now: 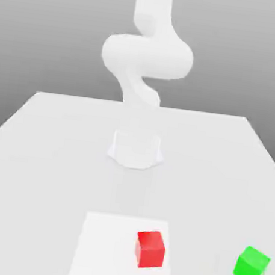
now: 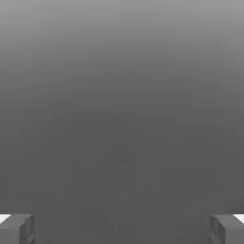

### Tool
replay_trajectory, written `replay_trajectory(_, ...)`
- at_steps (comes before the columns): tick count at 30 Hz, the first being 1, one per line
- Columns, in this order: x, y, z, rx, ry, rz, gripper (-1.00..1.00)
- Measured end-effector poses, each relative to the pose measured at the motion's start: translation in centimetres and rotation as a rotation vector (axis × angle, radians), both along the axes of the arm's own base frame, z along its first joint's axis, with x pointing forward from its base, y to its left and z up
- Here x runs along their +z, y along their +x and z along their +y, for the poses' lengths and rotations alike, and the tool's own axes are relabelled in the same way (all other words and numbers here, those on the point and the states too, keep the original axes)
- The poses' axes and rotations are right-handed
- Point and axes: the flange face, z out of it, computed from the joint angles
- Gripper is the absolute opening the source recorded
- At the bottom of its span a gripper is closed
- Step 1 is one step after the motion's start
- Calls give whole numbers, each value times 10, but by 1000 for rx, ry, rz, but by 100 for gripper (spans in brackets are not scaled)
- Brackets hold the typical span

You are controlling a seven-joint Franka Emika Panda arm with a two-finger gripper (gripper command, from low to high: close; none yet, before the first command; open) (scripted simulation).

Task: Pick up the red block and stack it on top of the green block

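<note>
Wide apart stand the two fingers (image 2: 18, 231) of my tool (image 2: 122, 231), at the near edge of the hand view, with only plain grey between them; I am open and carry nothing. Behind the tool, my arm (image 1: 147, 56) rises folded above its base (image 1: 136, 150), well back from the blocks. The red block (image 1: 150, 250) sits on a white patch (image 1: 105, 251) of the surface (image 1: 43, 183), near that patch's edge on the exterior view's right. Beyond it, towards the exterior view's right, the green block (image 1: 251, 267) rests on the surface, well apart from the red one and turned at a more skewed angle.

I judge the step in hand to be the reach for the red block, with the stacking all ahead. I should stay open, travel high until I am centred over it, then turn my wrist so that my fingers face two opposite sides squarely. Coming down straight matters: off-centre, I could nudge or twist the block, or land a fingertip on its top. I would close evenly, low enough for a firm hold, and lift straight up before heading for the green block.
</note>
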Motion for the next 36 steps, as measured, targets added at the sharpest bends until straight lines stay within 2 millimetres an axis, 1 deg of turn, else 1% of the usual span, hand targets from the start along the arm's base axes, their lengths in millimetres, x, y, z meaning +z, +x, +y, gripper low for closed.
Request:
replay_trajectory(2, -42, 25, 5, 16, -7, 69, 0)
replay_trajectory(5, -104, 53, 12, 40, -17, 168, 0)
replay_trajectory(7, -147, 67, 17, 57, -24, 233, 0)
replay_trajectory(10, -212, 79, 25, 82, -35, 330, 0)
replay_trajectory(12, -255, 81, 30, 99, -42, 395, 0)
replay_trajectory(15, -319, 77, 37, 124, -52, 493, 0)
replay_trajectory(17, -360, 70, 41, 142, -60, 557, 0)
replay_trajectory(20, -420, 51, 47, 172, -71, 654, 0)
replay_trajectory(21, -438, 44, 48, 179, -74, 685, 0)
replay_trajectory(22, -452, 41, 48, 182, -75, 700, 0)
replay_trajectory(27, -511, 38, 48, 184, -76, 714, 0)
replay_trajectory(28, -518, 37, 48, 184, -76, 714, -100)
replay_trajectory(33, -518, 37, 48, 184, -77, 714, -100)
replay_trajectory(34, -521, 37, 48, 184, -77, 714, -100)
replay_trajectory(36, -509, 38, 48, 184, -77, 714, -100)
